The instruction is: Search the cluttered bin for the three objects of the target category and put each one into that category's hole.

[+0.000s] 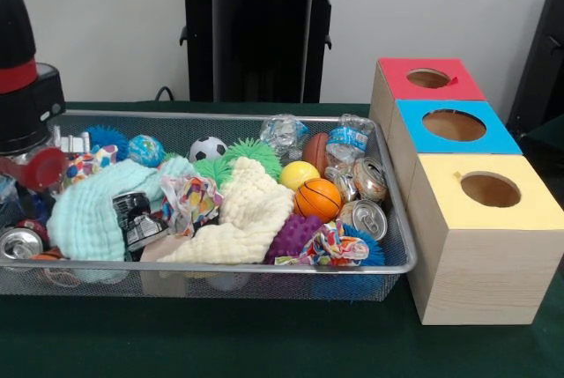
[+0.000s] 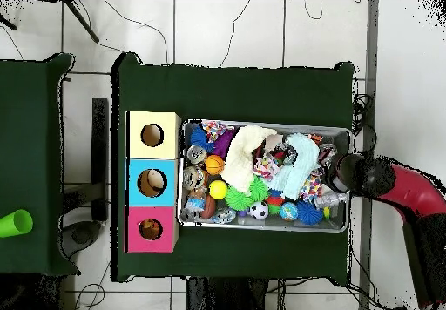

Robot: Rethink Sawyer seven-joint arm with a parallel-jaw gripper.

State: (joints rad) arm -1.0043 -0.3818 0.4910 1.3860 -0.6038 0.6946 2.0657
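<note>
Green-covered tabletop (image 1: 264,343) carries a long wire-mesh bin (image 1: 220,268) heaped with clutter, and just beside the bin's end, a row of three wooden boxes, each with one round hole: a yellow-topped box (image 1: 520,219), a blue-topped box (image 1: 498,140) and a red-topped box (image 1: 397,83). Red and black robot arm (image 2: 409,193) reaches over the bin's opposite end, well apart from the boxes; its end effector (image 1: 31,166) hangs low over the clutter there, and whether its tips are spread or pinching cannot be told. Target category is not stated, so the task's things cannot be singled out; all candidates lie inside the bin. Two large cloths dominate: a mint cloth (image 1: 97,211) and a cream knitted cloth (image 1: 247,219). At least four crushed drink cans show, three of them clustered near the boxes (image 1: 366,215). Balls include an orange basketball (image 1: 317,197), a yellow ball (image 1: 298,174), a soccer ball (image 1: 207,149) and a globe ball (image 1: 145,149). Searching well probably means lifting or sweeping cloths aside, since they may bury pieces, then gripping one exposed item at a time.
</note>
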